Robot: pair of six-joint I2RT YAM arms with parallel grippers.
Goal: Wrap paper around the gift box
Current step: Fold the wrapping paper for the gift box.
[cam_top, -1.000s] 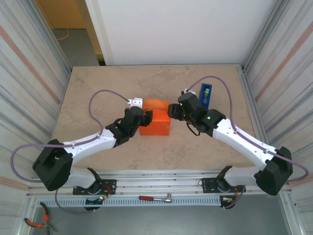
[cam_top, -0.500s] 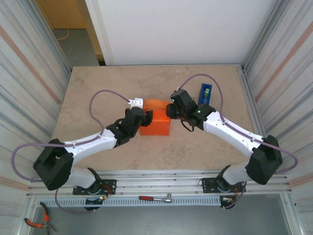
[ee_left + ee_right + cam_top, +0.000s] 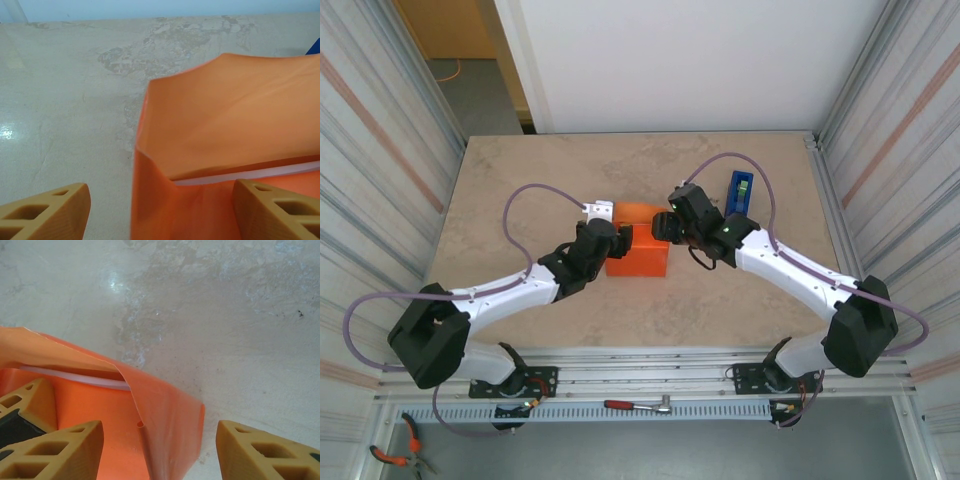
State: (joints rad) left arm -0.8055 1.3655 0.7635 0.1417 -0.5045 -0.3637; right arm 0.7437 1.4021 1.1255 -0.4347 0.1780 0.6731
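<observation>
Working from the table (image 3: 520,180) inward, you have the paper (image 3: 638,258) near its middle, folded up around the box (image 3: 250,176). A thin white edge of the box peeps out under the raised flap in the left wrist view, and the rest is hidden. The dispenser (image 3: 741,190) stands apart to the far right. Your left gripper (image 3: 618,240) sits at the parcel's left end with its jaws spread wide, the open end of the paper between them and nothing pinched. Your right gripper (image 3: 663,228) hovers at the far right corner, jaws likewise well apart, astride a loose corner flap without closing on it. The step in hand looks like folding the end flaps down. To do it well, I'd judge you should steady the left end against the box first so the parcel cannot slide. Then bring the right fingers onto the flap near its crease, not its tip, and sweep it down smoothly. Thin paper creases crookedly or tears if tugged from a corner.
</observation>
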